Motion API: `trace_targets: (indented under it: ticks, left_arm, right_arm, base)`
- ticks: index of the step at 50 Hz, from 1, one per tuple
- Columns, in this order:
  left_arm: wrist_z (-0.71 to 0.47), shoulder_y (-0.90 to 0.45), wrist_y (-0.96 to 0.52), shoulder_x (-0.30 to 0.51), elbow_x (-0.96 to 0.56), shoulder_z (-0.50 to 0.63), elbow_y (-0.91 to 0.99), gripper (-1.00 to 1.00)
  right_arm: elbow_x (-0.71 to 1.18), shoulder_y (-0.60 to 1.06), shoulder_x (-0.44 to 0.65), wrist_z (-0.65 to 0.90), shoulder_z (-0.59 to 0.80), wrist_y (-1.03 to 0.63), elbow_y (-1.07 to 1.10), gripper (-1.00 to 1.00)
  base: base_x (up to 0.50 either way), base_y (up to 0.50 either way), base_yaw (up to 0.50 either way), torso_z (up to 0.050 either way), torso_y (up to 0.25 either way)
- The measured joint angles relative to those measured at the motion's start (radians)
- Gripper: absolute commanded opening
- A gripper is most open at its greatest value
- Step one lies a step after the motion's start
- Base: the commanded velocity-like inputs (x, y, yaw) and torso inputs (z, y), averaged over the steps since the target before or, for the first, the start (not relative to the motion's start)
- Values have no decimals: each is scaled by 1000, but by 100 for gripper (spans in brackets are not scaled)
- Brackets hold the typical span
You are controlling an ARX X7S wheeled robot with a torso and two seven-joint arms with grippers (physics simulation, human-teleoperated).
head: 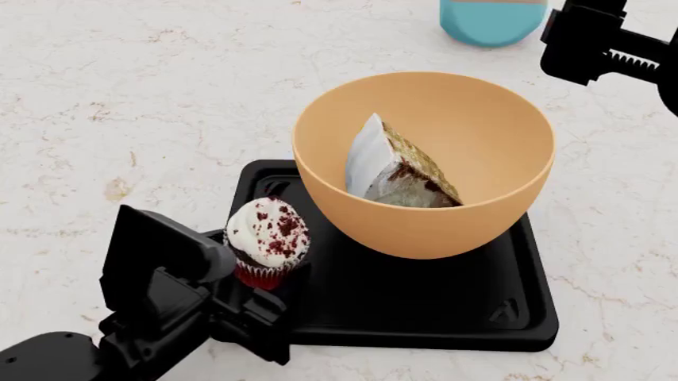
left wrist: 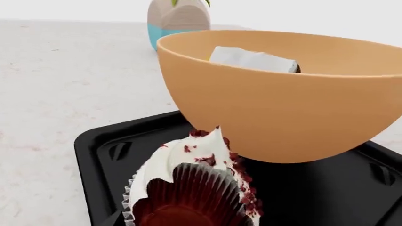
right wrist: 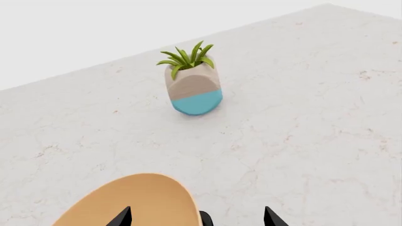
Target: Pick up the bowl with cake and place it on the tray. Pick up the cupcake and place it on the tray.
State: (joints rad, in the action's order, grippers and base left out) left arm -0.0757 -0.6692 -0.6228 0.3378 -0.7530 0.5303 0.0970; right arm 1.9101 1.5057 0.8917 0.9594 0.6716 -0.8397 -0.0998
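Observation:
The orange-tan bowl (head: 424,226) stands on the black tray (head: 424,317) and holds the cake wedge (head: 398,171). The cupcake (head: 267,242) is at the tray's left edge, in my left gripper (head: 246,279), which is open around its dark red wrapper. In the left wrist view the cupcake (left wrist: 195,188) is tipped with its base toward the camera, right next to the bowl (left wrist: 283,108), over the tray (left wrist: 119,146); the cake (left wrist: 251,59) shows inside the bowl. My right gripper (right wrist: 197,219) is open and empty, raised beyond the bowl's rim (right wrist: 132,202).
A teal-and-tan planter (right wrist: 195,89) with green leaves stands on the white marble tabletop behind the bowl; it also shows in the head view (head: 493,20) and the left wrist view (left wrist: 179,21). The right arm (head: 604,48) hangs at the far right.

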Motion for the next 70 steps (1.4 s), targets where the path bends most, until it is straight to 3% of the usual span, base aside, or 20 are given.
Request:
trace_targets:
  ticks: [44, 55, 64, 70]
  left_arm:
    - [-300, 37, -239, 126, -222, -71, 521, 100]
    - [-493, 18, -311, 178, -393, -135, 740, 100]
    - [-728, -98, -313, 251, -613, -146, 864, 100]
    - [-931, -171, -454, 195, -868, -289, 902, 100]
  right_arm:
    - [65, -1, 89, 33, -47, -6, 127, 100]
    - [91, -56, 170, 31, -87, 23, 250, 100]
    - [114, -173, 324, -14, -162, 118, 433, 100]
    - [126, -267, 474, -74, -199, 246, 563, 100]
  base:
    - [0, 0, 0, 0, 0]
    - [0, 0, 0, 0, 0]
    - [0, 0, 0, 0, 0]
    - [0, 0, 0, 0, 0]
